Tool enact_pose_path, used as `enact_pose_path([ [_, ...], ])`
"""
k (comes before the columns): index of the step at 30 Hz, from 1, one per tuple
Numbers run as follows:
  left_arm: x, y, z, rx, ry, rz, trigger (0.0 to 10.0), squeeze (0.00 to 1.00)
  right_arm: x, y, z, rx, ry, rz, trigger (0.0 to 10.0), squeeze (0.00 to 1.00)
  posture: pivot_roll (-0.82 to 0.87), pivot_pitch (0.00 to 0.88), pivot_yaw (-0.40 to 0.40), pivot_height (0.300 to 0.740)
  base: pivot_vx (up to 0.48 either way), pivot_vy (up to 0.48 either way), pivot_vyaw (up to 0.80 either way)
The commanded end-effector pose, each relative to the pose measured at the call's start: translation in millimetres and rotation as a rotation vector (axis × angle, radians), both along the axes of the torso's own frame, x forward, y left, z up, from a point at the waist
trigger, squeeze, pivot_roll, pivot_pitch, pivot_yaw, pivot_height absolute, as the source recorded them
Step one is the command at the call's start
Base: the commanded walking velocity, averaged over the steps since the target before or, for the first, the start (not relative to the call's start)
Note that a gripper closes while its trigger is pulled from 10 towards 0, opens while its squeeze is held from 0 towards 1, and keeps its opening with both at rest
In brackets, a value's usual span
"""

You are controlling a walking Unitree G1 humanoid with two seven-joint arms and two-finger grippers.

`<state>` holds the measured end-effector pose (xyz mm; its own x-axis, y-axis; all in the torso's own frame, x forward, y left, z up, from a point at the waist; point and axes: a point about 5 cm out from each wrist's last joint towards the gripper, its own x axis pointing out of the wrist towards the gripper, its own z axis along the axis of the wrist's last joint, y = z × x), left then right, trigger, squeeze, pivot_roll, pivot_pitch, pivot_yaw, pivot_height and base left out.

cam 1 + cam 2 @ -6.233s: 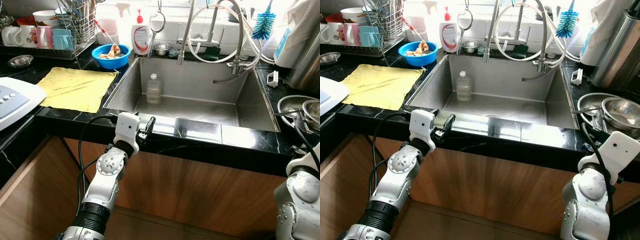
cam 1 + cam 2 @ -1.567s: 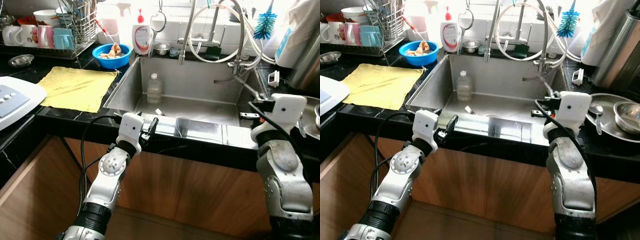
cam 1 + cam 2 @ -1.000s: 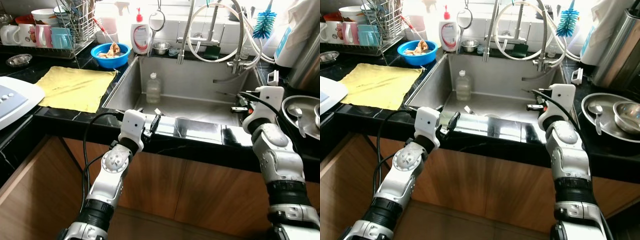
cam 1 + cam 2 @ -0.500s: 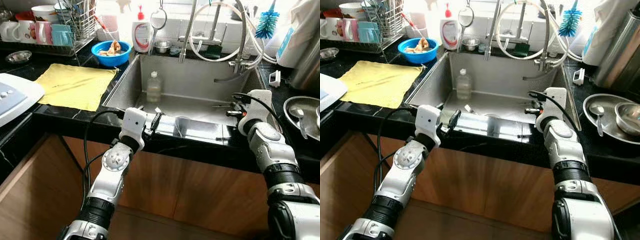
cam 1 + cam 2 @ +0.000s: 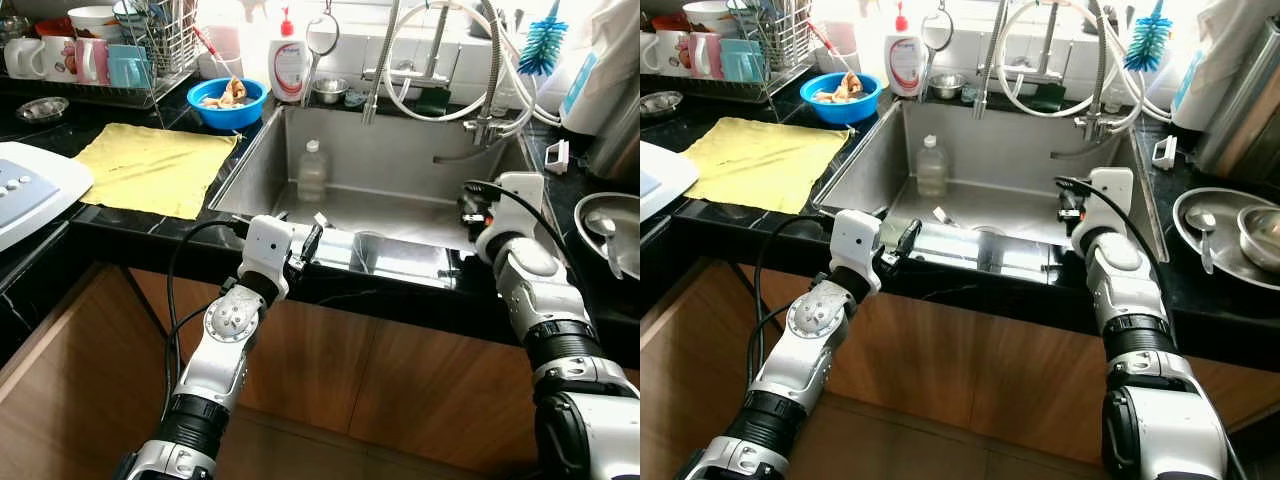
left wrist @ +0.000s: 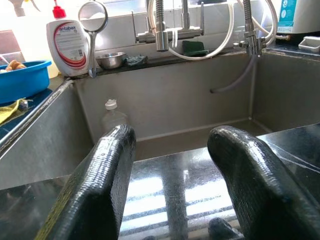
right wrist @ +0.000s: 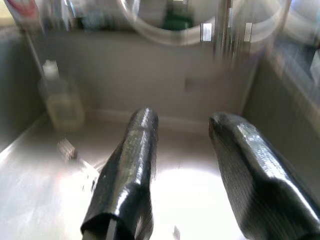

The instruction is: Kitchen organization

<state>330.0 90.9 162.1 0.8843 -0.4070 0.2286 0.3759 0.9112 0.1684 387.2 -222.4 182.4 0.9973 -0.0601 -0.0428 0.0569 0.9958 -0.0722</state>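
Nearest, on the polished front ledge of the steel sink: left gripper, fingers spread apart, nothing between them, pointed across the basin. Further right, over the right side of the basin: right gripper, fingers likewise parted and empty, aimed nearly level at the rear wall. Blurred wrist picture there, probably from motion.

On the basin floor, close behind the front ledge: a small pale object, too small to name. At the back left of the basin, upright and close to the rear wall: a clear plastic bottle with a pale cap, probably what needs tidying, well apart from both grippers.

Beyond, along the back ledge: a coiled spring faucet with loose hoses sagging over the basin, a dish-soap bottle, a hanging strainer, a small steel bowl. Left: a blue bowl of scraps, a yellow cloth, a dish rack with mugs. Right: steel plates.

Risks, as judged:
- Reaching for the bottle from the right: hoses and spout in the path, easily snagged by fingers or wrist.
- Light, near-empty bottle on wet steel: likely to tip or skid from a glancing touch.
- Smooth round sides: prone to squirting out of an off-centre pinch.
- Left forearm close to the ledge: possible knock on leaning further in.
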Motion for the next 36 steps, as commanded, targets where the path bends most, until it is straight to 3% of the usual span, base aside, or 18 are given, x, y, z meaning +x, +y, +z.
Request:
enact_pose_path([
  [1, -0.7, 0.3, 0, 0.009, -0.004, -0.005, 10.0, 0.0, -4.1, 4.6, 20, -0.051, -0.126, -0.019, 10.0, 0.0, 0.01, 0.0, -0.029, 0.74, 0.0, 0.0, 0.0],
  [5, -1.5, 1.3, -1, 0.012, -0.002, -0.004, 10.0, 0.0, -22.7, 9.8, 28, -0.098, -0.233, -0.075, 10.0, 0.0, 0.01, 0.0, -0.028, 0.74, 0.0, 0.0, 0.0],
  [8, -2.4, 2.5, -2, 0.015, 0.001, -0.004, 10.0, 0.0, -49.2, 9.4, 23, -0.096, -0.28, -0.16, 10.0, 0.0, 0.01, 0.0, -0.023, 0.74, 0.0, 0.0, 0.0],
  [9, -2.4, 2.5, -2, 0.015, 0.001, -0.004, 10.0, 0.0, -49.2, 9.4, 23, -0.096, -0.28, -0.16, 10.0, 0.0, 0.01, 0.0, -0.023, 0.74, 0.0, 0.0, 0.0],
  [10, -2.9, 2.7, -2, 0.016, 0.003, -0.005, 10.0, 0.0, -59.2, 6.2, 20, -0.083, -0.287, -0.201, 10.0, 0.84, 0.01, 0.0, -0.021, 0.74, 0.0, 0.0, 0.0],
  [11, -3.3, 2.7, -2, 0.017, 0.004, -0.006, 10.0, 0.0, -71.6, 0.1, 15, -0.06, -0.29, -0.252, 10.0, 1.0, 0.01, 0.0, -0.019, 0.74, 0.0, 0.0, 0.0],
  [15, -3.5, 2.6, -3, 0.021, 0.008, -0.011, 10.0, 0.0, -98.7, -19.0, 7, 0.001, -0.286, -0.368, 10.0, 1.0, 0.0, 0.0, -0.013, 0.74, 0.0, 0.0, 0.0],
  [17, -3.6, 2.6, -3, 0.022, 0.009, -0.013, 10.0, 0.0, -104.4, -23.8, 7, 0.013, -0.288, -0.393, 10.0, 1.0, 0.0, 0.0, -0.012, 0.74, 0.0, 0.0, 0.0],
  [18, -3.9, 3.0, -4, 0.024, 0.011, -0.016, 10.0, 0.0, -118.3, -33.7, 10, -0.017, -0.298, -0.442, 10.0, 1.0, -0.01, 0.0, -0.011, 0.74, 0.0, 0.0, 0.0],
  [22, -4.4, 2.6, -5, 0.025, 0.014, -0.019, 10.0, 0.0, -131.4, -40.5, 13, -0.077, -0.304, -0.47, 10.0, 1.0, -0.01, 0.0, -0.012, 0.74, 0.0, 0.0, 0.0],
  [28, -6.3, 1.7, -6, 0.024, 0.015, -0.025, 10.0, 0.0, -143.6, -41.9, 5, -0.05, -0.249, -0.505, 10.0, 1.0, -0.01, 0.0, -0.013, 0.74, 0.0, 0.0, 0.0],
  [29, -6.5, 2.0, -6, 0.025, 0.015, -0.026, 10.0, 0.0, -143.1, -40.3, 1, -0.048, -0.227, -0.5, 10.0, 0.93, -0.01, 0.0, -0.013, 0.74, 0.0, 0.0, 0.0],
  [30, -6.7, 2.3, -6, 0.026, 0.015, -0.026, 10.0, 0.0, -142.3, -39.3, -3, -0.043, -0.191, -0.5, 10.0, 0.0, -0.01, 0.0, -0.013, 0.74, 0.0, 0.0, 0.0],
  [32, -7.0, 2.7, -7, 0.026, 0.015, -0.027, 10.0, 0.0, -142.3, -40.1, -12, -0.019, -0.124, -0.526, 10.0, 0.0, 0.0, 0.0, -0.013, 0.74, 0.0, 0.0, 0.0],
  [34, -7.2, 3.1, -7, 0.029, 0.015, -0.027, 10.0, 0.0, -138.9, -41.8, -17, 0.078, -0.088, -0.54, 10.0, 0.0, 0.0, 0.0, -0.017, 0.74, 0.0, 0.0, 0.0],
  [36, -7.2, 3.9, -7, 0.03, 0.015, -0.024, 10.0, 0.0, -136.3, -42.2, -16, 0.079, -0.082, -0.53, 10.0, 0.0, 0.0, 0.0, -0.017, 0.74, 0.0, 0.0, 0.0],
])
